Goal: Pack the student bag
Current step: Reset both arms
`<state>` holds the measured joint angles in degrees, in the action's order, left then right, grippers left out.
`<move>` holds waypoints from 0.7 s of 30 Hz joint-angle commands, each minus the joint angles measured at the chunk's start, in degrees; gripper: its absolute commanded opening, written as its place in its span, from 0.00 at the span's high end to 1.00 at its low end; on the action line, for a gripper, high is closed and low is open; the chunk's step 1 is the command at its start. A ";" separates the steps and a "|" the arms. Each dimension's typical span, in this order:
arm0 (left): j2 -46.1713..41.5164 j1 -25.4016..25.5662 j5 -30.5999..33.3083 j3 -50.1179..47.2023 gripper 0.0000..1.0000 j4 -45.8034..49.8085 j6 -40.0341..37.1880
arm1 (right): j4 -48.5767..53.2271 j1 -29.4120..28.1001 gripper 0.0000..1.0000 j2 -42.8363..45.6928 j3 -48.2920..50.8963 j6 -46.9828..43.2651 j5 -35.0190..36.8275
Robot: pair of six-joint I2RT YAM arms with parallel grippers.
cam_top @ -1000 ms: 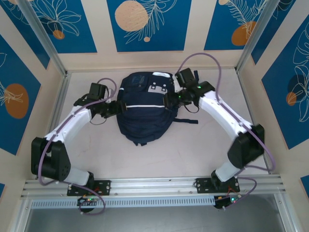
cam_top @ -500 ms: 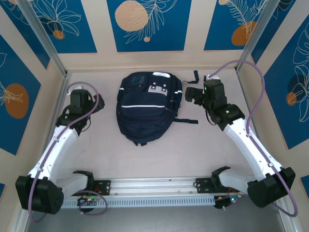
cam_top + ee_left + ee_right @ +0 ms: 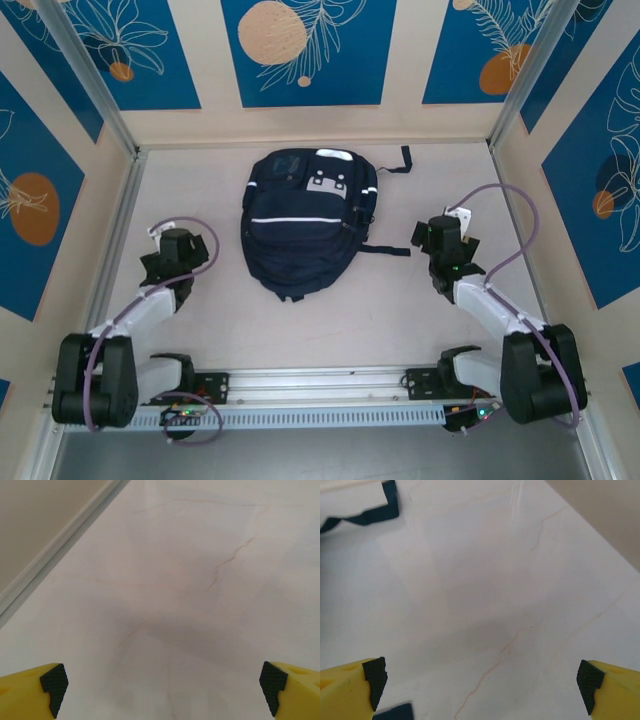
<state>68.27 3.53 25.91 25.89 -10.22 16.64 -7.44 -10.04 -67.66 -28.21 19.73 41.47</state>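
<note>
The student bag (image 3: 305,225), dark navy with a white stripe and pale patches near its top, lies flat in the middle of the table. One dark strap (image 3: 388,249) trails out to its right, and a second strap (image 3: 401,160) lies near its top right corner. My left gripper (image 3: 178,240) sits left of the bag, well apart from it. Its yellow fingers (image 3: 30,692) stand wide open over bare table. My right gripper (image 3: 440,232) sits right of the bag, open too, with nothing between its fingers (image 3: 612,690). A strap end (image 3: 370,512) lies ahead of it.
The marble-look tabletop (image 3: 340,320) is walled on three sides by beige panels with blue prints. A metal rail (image 3: 55,555) runs along the left wall's foot. An aluminium rail (image 3: 320,385) carrying both arm bases closes the near edge.
Both arms have pulled back from the bag's sides and folded toward their bases. Both grippers opened wide as they left. The bag stayed where it was.
</note>
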 commanded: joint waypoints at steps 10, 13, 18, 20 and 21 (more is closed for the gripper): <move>11.88 -1.07 -16.22 -5.77 0.00 -35.30 -14.47 | -30.77 1.62 0.01 -11.58 3.70 -13.22 -11.69; 15.63 -1.06 -17.86 -7.02 0.01 -41.32 -15.13 | -38.69 2.81 0.01 -13.36 6.35 -15.22 -16.75; 19.13 -1.02 -19.69 -6.40 0.00 -43.49 -15.82 | -42.30 5.13 0.01 -16.77 7.06 -14.27 -22.03; 19.39 -0.98 -19.58 -5.32 0.00 -41.76 -15.85 | -41.91 5.85 0.01 -17.03 6.85 -13.73 -23.05; 19.42 -0.85 -19.59 -5.04 0.00 -41.06 -16.01 | -41.60 6.10 0.01 -17.35 6.68 -13.74 -23.51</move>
<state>87.48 3.22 8.51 19.40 -48.62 2.24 -43.51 -4.71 -84.64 -21.63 7.09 21.56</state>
